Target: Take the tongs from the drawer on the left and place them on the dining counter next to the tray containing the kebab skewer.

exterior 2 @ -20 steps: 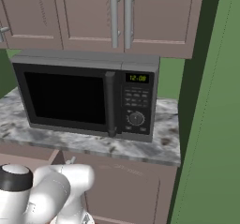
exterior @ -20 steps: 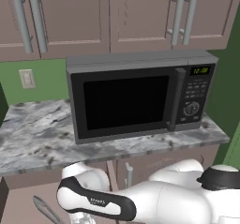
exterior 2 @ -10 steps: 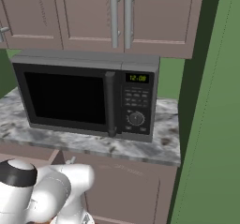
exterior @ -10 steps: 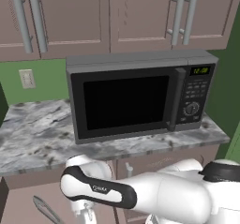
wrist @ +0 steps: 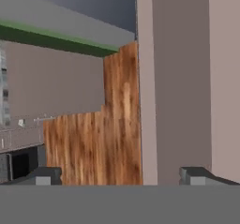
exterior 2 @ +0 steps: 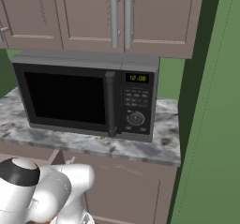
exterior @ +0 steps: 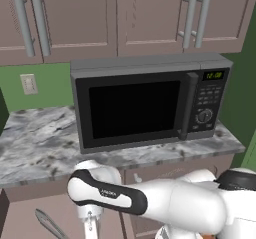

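Note:
The tongs (exterior: pixel 49 224) lie as a slim grey strip inside the open drawer (exterior: pixel 22 217) at the bottom left of the left base view, under the marble counter. My white forearm reaches left over the drawer, and the wrist (exterior: pixel 90 222) hangs down just right of the tongs, apart from them. In the hand view my gripper (wrist: pixel 121 178) is open, its two dark tips far apart with nothing between them, facing a mauve panel and a brown wood surface. The drawer's rim (exterior 2: pixel 29 152) also shows in the right base view. The dining counter, the tray and the kebab skewer are out of view.
A black microwave (exterior: pixel 145 103) stands on the veined marble counter (exterior: pixel 35 148), with mauve wall cabinets (exterior: pixel 100 18) above. A green wall (exterior 2: pixel 211 124) closes the right side. Shut cabinet fronts (exterior 2: pixel 136 190) sit below the counter, right of the drawer.
My forearm has risen slightly over the drawer. The tongs lie where they were.

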Controlling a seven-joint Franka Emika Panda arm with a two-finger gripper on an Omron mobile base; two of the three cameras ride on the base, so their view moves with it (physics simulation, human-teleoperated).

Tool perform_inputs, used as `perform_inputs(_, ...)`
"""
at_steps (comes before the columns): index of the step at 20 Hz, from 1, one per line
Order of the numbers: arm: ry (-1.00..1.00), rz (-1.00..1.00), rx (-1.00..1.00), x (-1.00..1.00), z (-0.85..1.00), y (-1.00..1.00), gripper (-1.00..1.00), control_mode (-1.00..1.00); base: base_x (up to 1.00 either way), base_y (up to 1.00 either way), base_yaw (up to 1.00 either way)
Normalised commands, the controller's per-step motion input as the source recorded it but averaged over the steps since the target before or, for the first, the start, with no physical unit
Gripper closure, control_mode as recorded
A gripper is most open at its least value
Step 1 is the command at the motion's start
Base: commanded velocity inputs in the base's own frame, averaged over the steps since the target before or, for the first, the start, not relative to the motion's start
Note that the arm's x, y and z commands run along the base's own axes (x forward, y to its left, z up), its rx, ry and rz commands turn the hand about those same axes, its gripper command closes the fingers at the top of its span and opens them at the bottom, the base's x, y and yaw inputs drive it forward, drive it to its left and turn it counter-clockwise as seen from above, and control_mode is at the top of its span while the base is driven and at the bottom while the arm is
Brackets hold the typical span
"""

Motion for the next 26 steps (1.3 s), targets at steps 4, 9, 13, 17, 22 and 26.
perform_inputs(4,0.00,-0.06,-0.22,0.35,0.00,-0.01,-1.00,-1.00,0.00,0.00,0.00)
perform_inputs(9,0.00,-0.03,-0.29,0.38,0.00,0.00,-1.00,-1.00,0.00,0.00,0.00)
perform_inputs(13,-0.01,0.00,-0.24,0.07,0.01,0.00,-1.00,-1.00,0.00,0.00,0.00)
perform_inputs(17,-0.14,-0.02,-0.27,0.00,0.00,0.00,-1.00,-1.00,0.00,0.00,0.00)
perform_inputs(22,-0.27,-0.05,-0.28,0.00,0.00,0.00,-1.00,-1.00,0.00,0.00,0.00)
perform_inputs(26,-0.18,-0.05,-0.20,0.00,0.00,0.00,-1.00,-1.00,0.00,0.00,0.00)
